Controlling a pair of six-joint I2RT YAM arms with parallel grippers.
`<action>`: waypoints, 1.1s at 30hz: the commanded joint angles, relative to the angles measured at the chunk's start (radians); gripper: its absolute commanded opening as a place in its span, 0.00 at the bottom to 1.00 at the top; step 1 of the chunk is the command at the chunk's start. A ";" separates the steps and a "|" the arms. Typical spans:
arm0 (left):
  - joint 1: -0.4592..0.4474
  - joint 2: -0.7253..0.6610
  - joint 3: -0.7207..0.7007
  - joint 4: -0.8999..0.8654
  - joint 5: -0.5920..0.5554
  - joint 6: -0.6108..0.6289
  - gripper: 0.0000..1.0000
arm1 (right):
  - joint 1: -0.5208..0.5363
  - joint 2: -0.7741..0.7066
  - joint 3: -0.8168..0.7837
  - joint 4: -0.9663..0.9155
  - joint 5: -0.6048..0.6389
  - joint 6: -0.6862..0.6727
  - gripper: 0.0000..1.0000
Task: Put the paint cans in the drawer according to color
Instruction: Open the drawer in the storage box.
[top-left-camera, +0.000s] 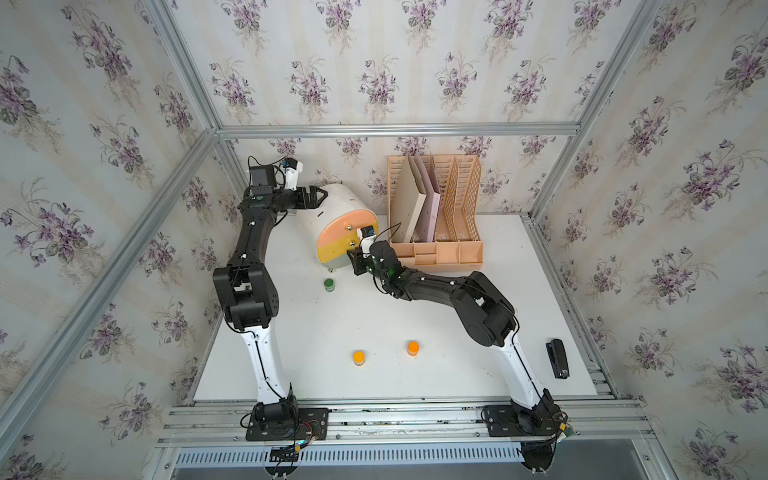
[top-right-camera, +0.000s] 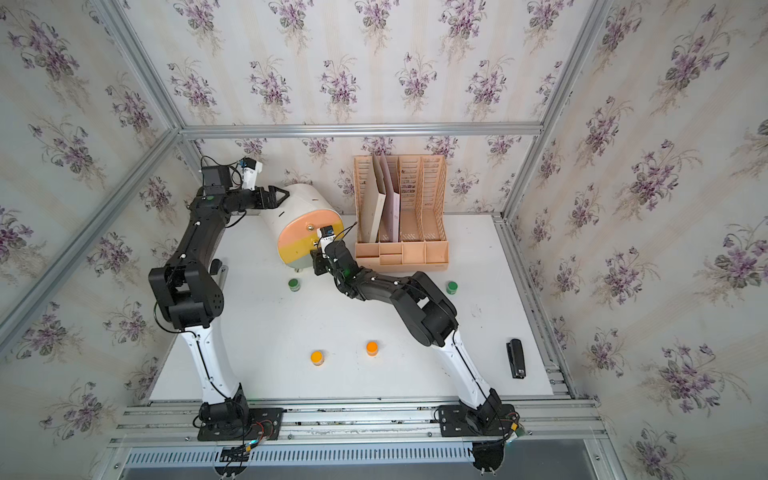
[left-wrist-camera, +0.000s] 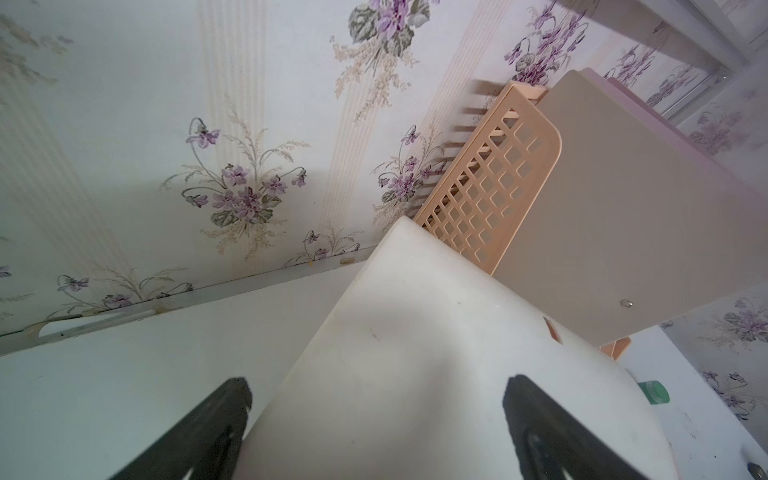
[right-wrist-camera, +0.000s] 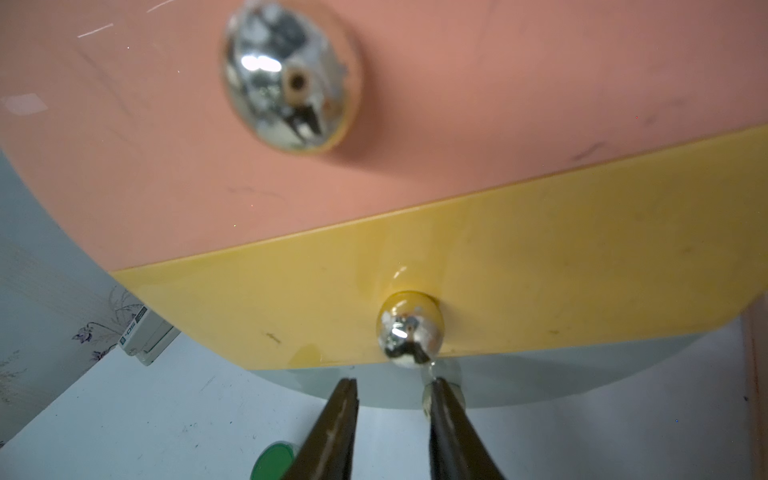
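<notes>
The drawer (top-left-camera: 332, 208) is a white rounded chest with pink, yellow and grey-green fronts, standing at the back left in both top views. My left gripper (top-left-camera: 318, 195) is open over the chest's white rear top, and its spread fingers (left-wrist-camera: 232, 415) frame that body. My right gripper (right-wrist-camera: 392, 384) is at the middle yellow front. Its jaws stand narrowly apart with nothing between them, and one finger covers most of the grey-green front's knob. Paint cans stand on the table: a green one (top-left-camera: 330, 284) near the chest, another green one (top-right-camera: 451, 286), and two orange ones (top-left-camera: 358, 357) (top-left-camera: 412, 348).
A peach lattice file rack (top-left-camera: 436, 208) with folders stands right of the chest against the back wall. A black stapler (top-left-camera: 557, 358) lies near the table's right edge. Papered walls close in the back and both sides.
</notes>
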 joint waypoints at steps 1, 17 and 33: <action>0.001 -0.009 0.002 -0.022 0.010 0.014 0.99 | -0.001 -0.001 0.001 0.010 0.018 0.007 0.34; 0.000 -0.012 0.004 -0.027 0.003 0.020 0.99 | -0.013 0.017 0.060 0.039 -0.011 0.007 0.35; 0.002 -0.020 0.001 -0.035 -0.001 0.024 0.99 | -0.015 0.018 0.045 0.047 -0.017 0.021 0.14</action>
